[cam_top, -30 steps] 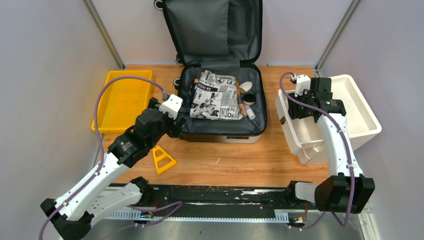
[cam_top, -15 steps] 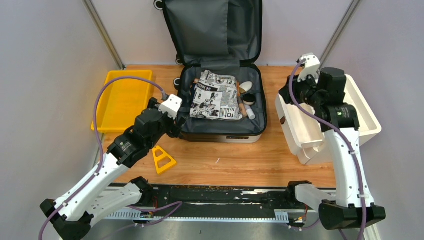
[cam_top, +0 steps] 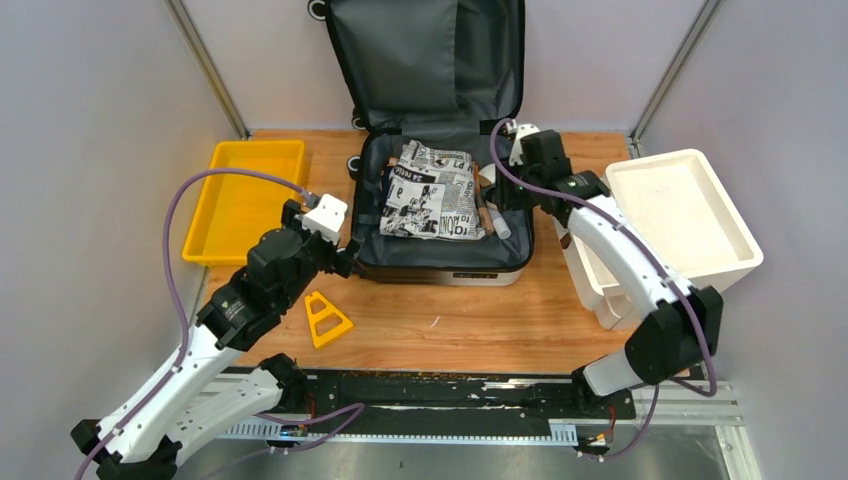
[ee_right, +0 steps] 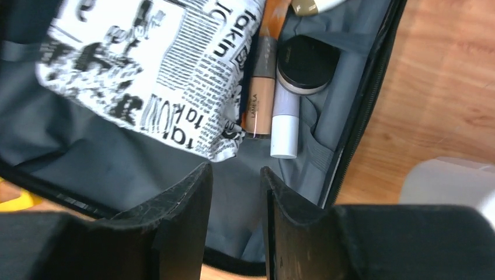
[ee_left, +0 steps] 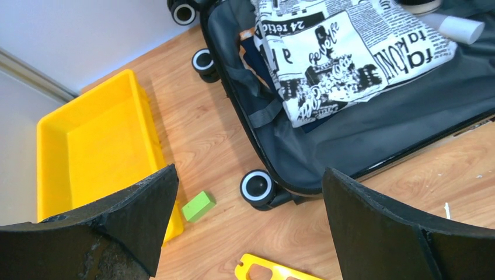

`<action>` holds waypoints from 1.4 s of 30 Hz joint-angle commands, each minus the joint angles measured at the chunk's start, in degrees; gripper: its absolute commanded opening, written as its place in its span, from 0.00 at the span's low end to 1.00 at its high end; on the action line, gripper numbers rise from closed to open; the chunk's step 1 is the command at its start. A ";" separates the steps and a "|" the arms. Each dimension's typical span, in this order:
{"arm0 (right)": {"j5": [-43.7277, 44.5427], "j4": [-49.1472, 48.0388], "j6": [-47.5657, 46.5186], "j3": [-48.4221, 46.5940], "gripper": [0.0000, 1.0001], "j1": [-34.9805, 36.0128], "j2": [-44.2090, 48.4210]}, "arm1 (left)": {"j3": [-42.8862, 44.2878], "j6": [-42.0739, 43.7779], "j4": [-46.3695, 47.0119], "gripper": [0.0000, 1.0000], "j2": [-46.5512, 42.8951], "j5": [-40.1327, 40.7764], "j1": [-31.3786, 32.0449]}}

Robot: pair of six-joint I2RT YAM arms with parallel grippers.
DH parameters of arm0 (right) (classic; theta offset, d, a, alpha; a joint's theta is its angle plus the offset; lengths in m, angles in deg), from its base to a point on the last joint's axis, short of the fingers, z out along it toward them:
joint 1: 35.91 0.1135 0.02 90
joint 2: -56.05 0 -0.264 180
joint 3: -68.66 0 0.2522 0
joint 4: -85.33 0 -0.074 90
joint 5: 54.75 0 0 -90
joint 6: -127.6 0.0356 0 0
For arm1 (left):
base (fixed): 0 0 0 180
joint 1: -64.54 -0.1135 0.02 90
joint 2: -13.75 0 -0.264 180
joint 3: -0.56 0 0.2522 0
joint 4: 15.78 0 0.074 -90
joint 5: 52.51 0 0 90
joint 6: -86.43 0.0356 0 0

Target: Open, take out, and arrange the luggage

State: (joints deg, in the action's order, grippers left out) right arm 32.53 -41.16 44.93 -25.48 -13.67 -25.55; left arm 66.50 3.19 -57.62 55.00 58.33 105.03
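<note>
The luggage (cam_top: 440, 262) lies open at the back centre of the table, its grey-lined lid (cam_top: 430, 60) propped against the wall. In its base lie a newspaper-print cloth (cam_top: 432, 190) (ee_right: 157, 64), a beige tube (ee_right: 260, 99), a white tube (ee_right: 286, 125) and a round compact (ee_right: 306, 64). My right gripper (cam_top: 494, 194) (ee_right: 235, 169) hovers over the base's right side, jaws narrowly open, nothing between them. My left gripper (cam_top: 348, 262) (ee_left: 250, 172) is wide open and empty, above the table beside the luggage's front-left wheel (ee_left: 257, 186).
A yellow tray (cam_top: 245, 195) (ee_left: 99, 146) sits on the left, with a small green block (ee_left: 197, 206) by its near corner. A yellow triangular piece (cam_top: 326, 318) lies on the wood in front. A white bin (cam_top: 680, 210) stands at the right.
My right arm has swung left from over the white bin to above the right side of the luggage. My left arm has drawn back slightly toward the near left.
</note>
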 commanded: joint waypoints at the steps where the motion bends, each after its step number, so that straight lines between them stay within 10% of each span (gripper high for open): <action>1: 8.80 -2.17 5.08 -1.22 0.36 1.92 -6.81 | -1.45 0.93 4.54 1.00 -4.08 -3.09 0.12; 33: 16.65 4.77 2.07 -9.67 0.40 2.99 -36.22 | -2.35 1.31 5.71 1.00 -7.12 -2.25 0.13; 42: 17.57 5.94 1.01 -11.13 0.22 2.97 -36.12 | -2.24 1.52 5.70 1.00 -7.06 -1.85 0.14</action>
State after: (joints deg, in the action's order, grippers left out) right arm 49.63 -37.55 46.00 -35.81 -10.68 -59.28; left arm 64.32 3.45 -54.14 48.27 55.73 105.03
